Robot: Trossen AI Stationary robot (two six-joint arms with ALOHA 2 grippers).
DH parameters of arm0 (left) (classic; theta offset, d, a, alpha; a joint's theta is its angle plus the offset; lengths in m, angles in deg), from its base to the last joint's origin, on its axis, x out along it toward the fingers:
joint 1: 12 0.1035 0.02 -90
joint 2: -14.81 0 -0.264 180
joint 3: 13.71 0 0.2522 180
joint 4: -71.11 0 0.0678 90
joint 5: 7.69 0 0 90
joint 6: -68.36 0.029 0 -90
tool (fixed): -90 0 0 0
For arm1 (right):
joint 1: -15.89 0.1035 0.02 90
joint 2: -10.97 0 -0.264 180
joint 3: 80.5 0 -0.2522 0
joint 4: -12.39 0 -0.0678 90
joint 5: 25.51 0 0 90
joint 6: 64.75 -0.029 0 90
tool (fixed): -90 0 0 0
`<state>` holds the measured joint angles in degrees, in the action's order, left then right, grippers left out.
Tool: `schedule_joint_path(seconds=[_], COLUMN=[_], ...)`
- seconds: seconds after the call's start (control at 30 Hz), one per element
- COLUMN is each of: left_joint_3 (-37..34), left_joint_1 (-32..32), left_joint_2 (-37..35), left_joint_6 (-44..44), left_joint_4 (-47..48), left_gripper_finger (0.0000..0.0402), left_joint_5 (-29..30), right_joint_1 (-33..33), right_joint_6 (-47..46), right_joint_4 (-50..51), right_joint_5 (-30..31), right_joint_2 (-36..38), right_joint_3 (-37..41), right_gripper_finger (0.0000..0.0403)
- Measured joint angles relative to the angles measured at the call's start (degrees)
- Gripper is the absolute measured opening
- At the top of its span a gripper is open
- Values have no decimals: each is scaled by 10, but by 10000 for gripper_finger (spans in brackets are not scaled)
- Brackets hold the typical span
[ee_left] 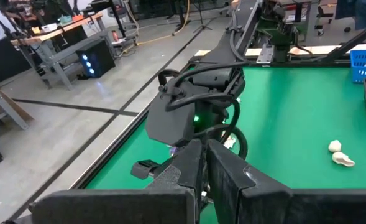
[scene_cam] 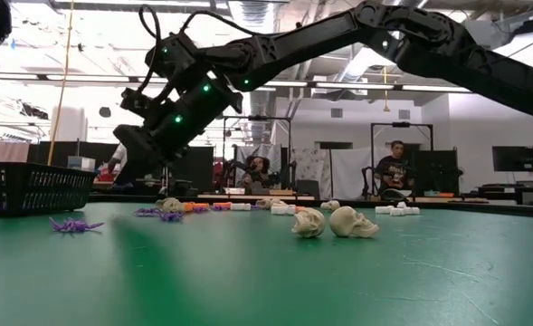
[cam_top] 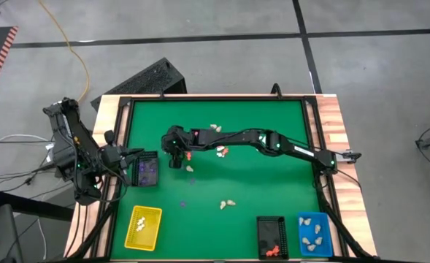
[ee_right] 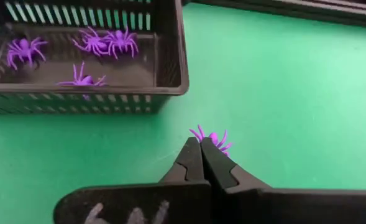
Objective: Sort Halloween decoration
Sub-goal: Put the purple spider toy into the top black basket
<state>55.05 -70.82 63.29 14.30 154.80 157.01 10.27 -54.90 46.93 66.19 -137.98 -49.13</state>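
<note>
My right gripper (cam_top: 175, 161) reaches to the table's left middle and is shut on a tiny purple spider (ee_right: 212, 137), above the green mat just short of a black tray (ee_right: 170, 59) that holds several purple spiders (ee_right: 102, 42). My left gripper (ee_left: 202, 152) is shut and empty at the table's left edge, beside that tray (cam_top: 145, 169). Loose figurines lie on the mat: cream skulls (cam_top: 228, 204), an orange and white cluster (cam_top: 222, 152), and purple spiders (scene_cam: 76, 225). My right gripper pinches the purple spider between its two fingertips (ee_right: 192, 152); its legs (ee_right: 198, 132) stick out past the tips. The fingers slant down toward the table's left edge. The spider seems lifted clear of the mat; the fingertips hide which part they hold.
A yellow tray (cam_top: 143, 226) stands near the front left, and a black tray (cam_top: 271, 235) with orange figures and a blue tray (cam_top: 315, 234) with cream skulls stand at the front right. Two skulls (scene_cam: 329, 222) lie mid-table. People sit in the room behind.
</note>
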Motion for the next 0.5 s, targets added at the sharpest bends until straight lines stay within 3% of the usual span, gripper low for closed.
schedule_joint_path(seconds=[0.5], left_joint_3=[0], left_joint_1=[0], left_joint_2=[0], left_joint_6=[0], left_joint_4=[0], left_gripper_finger=[14], left_joint_5=[0], right_joint_1=[31], right_joint_6=[61], right_joint_4=[-45], right_joint_5=[76], right_joint_2=[32], right_joint_3=[-1], right_gripper_finger=[2])
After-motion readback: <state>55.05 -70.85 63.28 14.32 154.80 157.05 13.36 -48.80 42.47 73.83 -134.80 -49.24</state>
